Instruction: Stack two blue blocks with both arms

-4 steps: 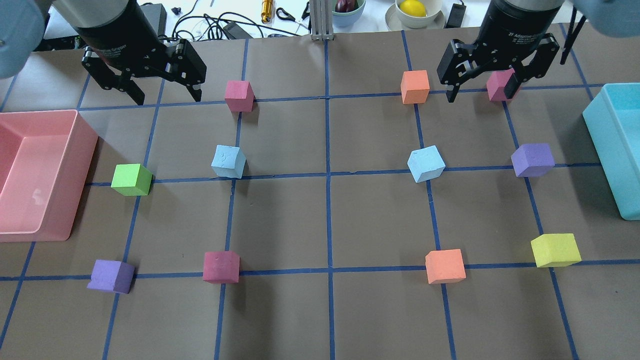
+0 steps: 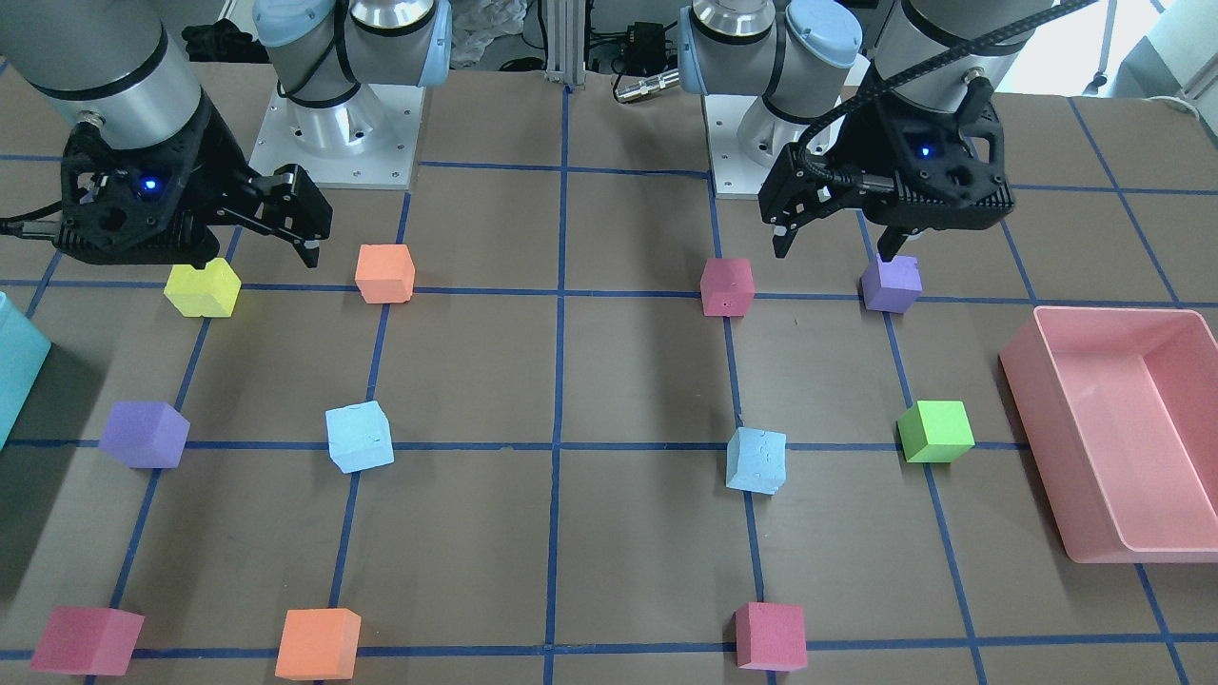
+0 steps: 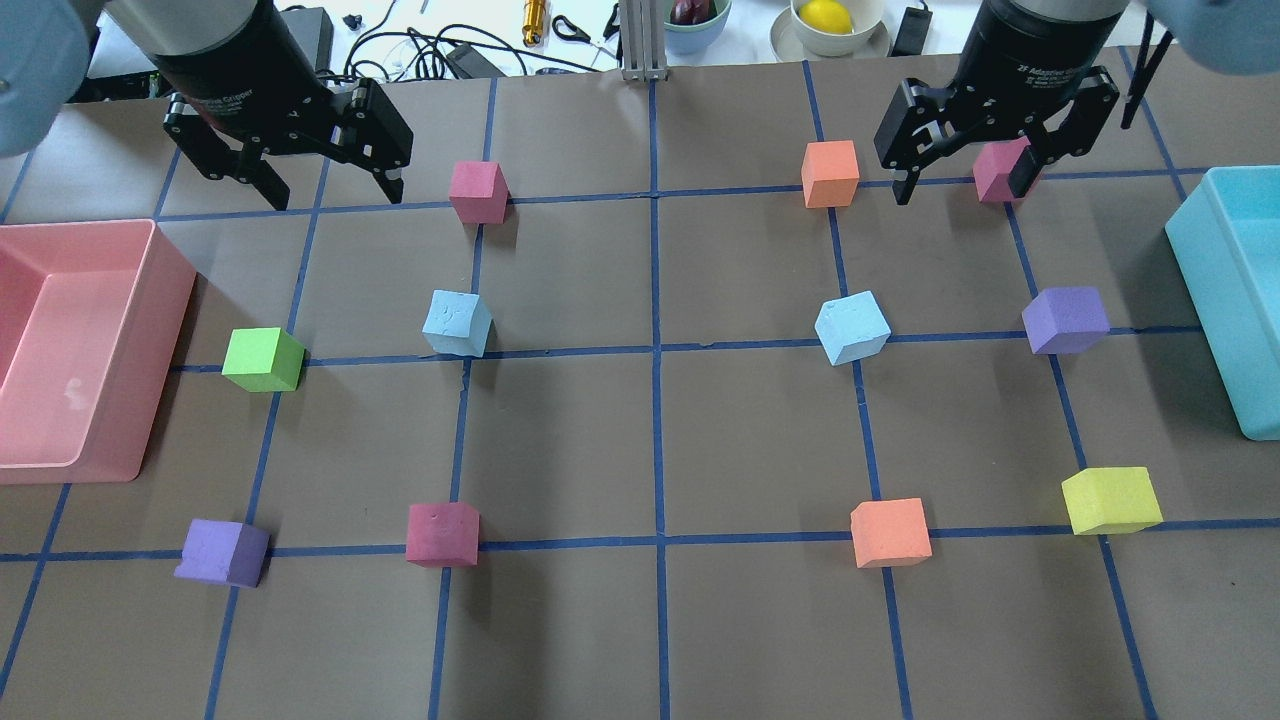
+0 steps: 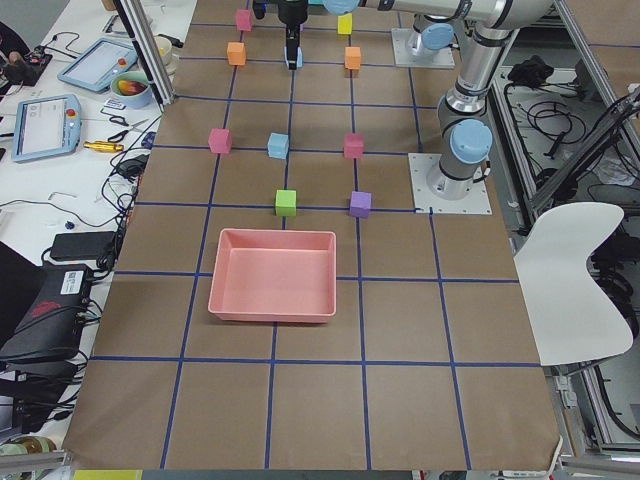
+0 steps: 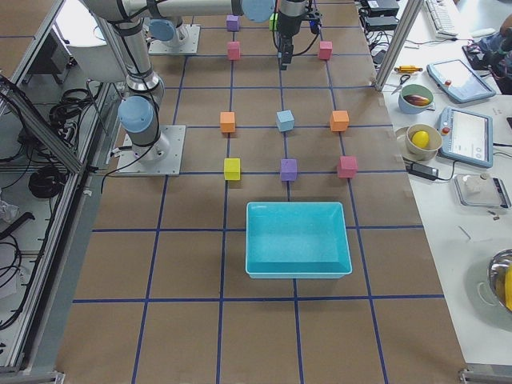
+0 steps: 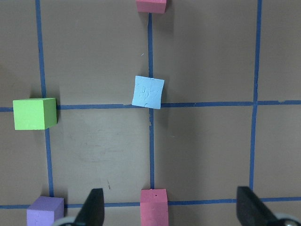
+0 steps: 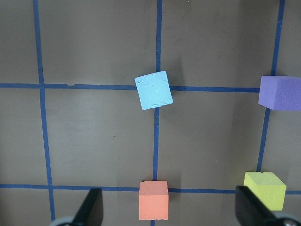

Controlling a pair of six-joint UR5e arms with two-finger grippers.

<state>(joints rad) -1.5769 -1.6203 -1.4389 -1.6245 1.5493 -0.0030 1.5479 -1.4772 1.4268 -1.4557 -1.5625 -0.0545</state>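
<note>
Two pale blue blocks lie apart on the brown mat, one on the left [image 3: 457, 323] and one on the right [image 3: 852, 327]. My left gripper [image 3: 333, 195] hangs open and empty above the mat, beyond and left of the left blue block [image 2: 756, 460]. My right gripper [image 3: 962, 190] hangs open and empty, beyond and right of the right blue block [image 2: 360, 437]. In the left wrist view the left blue block [image 6: 148, 92] lies ahead between the spread fingers [image 6: 91, 209]. In the right wrist view the right blue block [image 7: 154, 90] lies ahead between the spread fingers [image 7: 91, 207].
A pink bin [image 3: 150, 300] stands at the left edge and a teal bin [image 3: 1195, 270] at the right edge. Green [image 3: 262, 359], pink [image 3: 478, 191], orange [image 3: 830, 173], purple [image 3: 1065, 319] and yellow [image 3: 1110, 499] cubes lie around the blue blocks.
Both grippers have barely shifted and stay open. No block has moved.
</note>
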